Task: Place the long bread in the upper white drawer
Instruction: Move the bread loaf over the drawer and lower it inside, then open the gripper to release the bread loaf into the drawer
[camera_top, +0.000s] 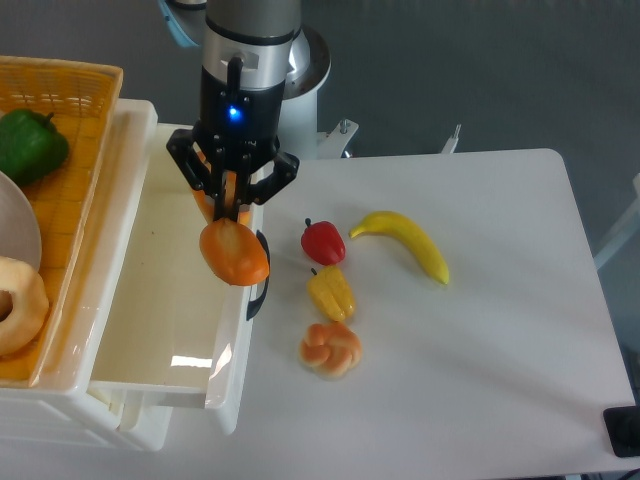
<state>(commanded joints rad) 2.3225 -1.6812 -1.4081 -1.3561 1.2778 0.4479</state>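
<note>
White table top (500, 330) is spreading out to the right of my gripper (231, 195), and it is the biggest thing I am seeing. Just under my gripper and to its left, the upper white drawer (170, 300) is sitting pulled open, with its dark curved handle (262, 275) on the front wall, right below my gripper. Farther to my gripper's left, the yellow woven basket (70, 150) is resting on top of the white unit, and a green pepper (30, 143) is lying inside it.

I am holding the long bread (233, 248) with my fingers squeezed around its middle. The bread is hanging down from my gripper, with its round orange end pointing toward the camera. That end is floating over the drawer's front wall, right by the handle, and I cannot tell if it is touching the wall.

To the right of my gripper, the yellow banana (405, 243) is lying on the table. Nearer to me, a red pepper (322, 242) is sitting just beside the handle, a yellow pepper (331, 292) is lying below it, and the pale knotted bun (331, 348) is resting lowest of all.
</note>
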